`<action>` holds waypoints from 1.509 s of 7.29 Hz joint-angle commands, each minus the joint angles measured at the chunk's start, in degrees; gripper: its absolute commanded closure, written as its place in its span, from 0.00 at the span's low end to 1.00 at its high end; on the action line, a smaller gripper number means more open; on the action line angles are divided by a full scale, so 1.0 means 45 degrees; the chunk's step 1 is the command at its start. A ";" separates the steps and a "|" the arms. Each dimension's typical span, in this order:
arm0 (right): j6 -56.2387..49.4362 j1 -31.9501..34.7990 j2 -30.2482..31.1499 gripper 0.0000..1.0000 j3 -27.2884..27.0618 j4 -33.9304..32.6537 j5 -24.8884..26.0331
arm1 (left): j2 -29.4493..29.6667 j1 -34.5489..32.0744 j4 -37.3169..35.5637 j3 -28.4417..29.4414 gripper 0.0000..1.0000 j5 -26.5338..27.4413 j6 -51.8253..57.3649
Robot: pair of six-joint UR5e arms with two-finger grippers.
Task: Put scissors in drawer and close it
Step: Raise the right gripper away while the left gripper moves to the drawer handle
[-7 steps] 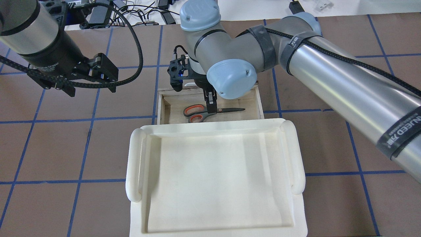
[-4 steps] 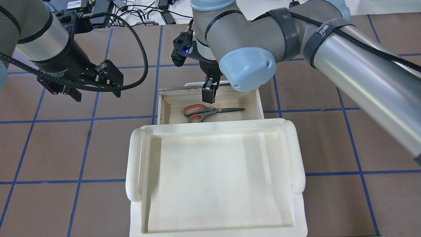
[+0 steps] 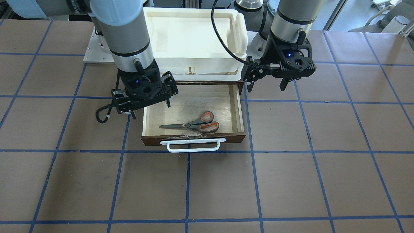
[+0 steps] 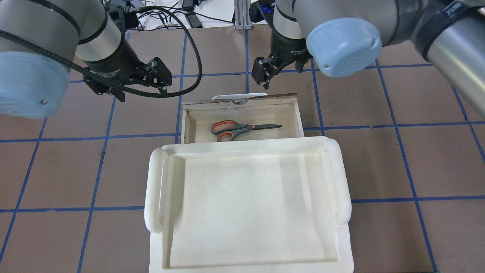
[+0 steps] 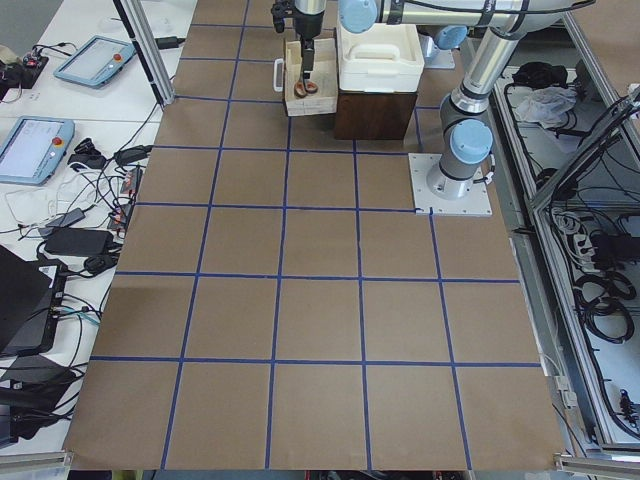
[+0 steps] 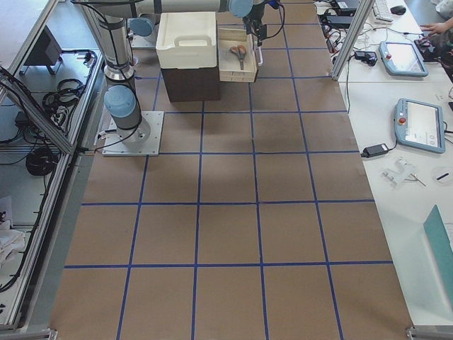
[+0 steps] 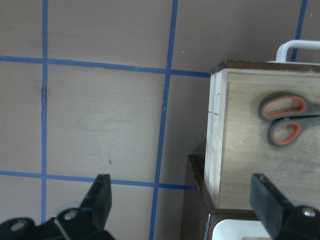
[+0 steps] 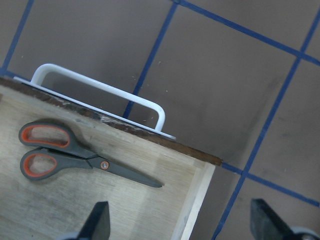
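The scissors [image 4: 242, 129] lie flat on the pale floor of the drawer [image 4: 299, 117], just above centre in the overhead view, with the loops to the left and the blades pointing right. I judge the placing step done and only the closing left, since the drawer stands pulled out from under the white tray [image 4: 341, 178]. The right gripper [image 4: 267, 74] hangs above the drawer's front edge, near the top centre of that view, with its jaws spread and nothing in them. The left gripper [image 4: 138, 81] hovers at the upper left, also spread wide and empty. The next move calls for setting a gripper against the white handle [image 3: 193, 145] and pushing squarely toward the tray. Count: one pair of scissors, one drawer, one handle, one tray, two grippers.
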State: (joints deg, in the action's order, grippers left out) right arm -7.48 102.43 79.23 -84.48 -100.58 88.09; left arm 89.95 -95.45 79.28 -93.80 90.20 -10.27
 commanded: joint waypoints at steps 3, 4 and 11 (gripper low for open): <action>0.1544 -0.0731 0.0284 0.00 -0.0172 0.0708 0.0711 | 0.2915 -0.2241 -0.1501 0.1875 0.00 0.0093 -0.3026; 0.1525 -0.1041 0.0323 0.00 -0.0172 0.1232 0.1877 | 0.3657 -0.2574 -0.1871 0.2305 0.00 0.0113 -0.3128; 0.1486 -0.2431 0.1944 0.00 -0.1109 0.2175 0.0501 | 0.6865 -0.3261 -0.3106 0.3793 0.00 0.0582 -0.2955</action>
State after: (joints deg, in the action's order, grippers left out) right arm -0.80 91.50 87.29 -88.42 -91.07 91.30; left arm 118.80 -109.72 65.37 -77.77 92.39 -24.15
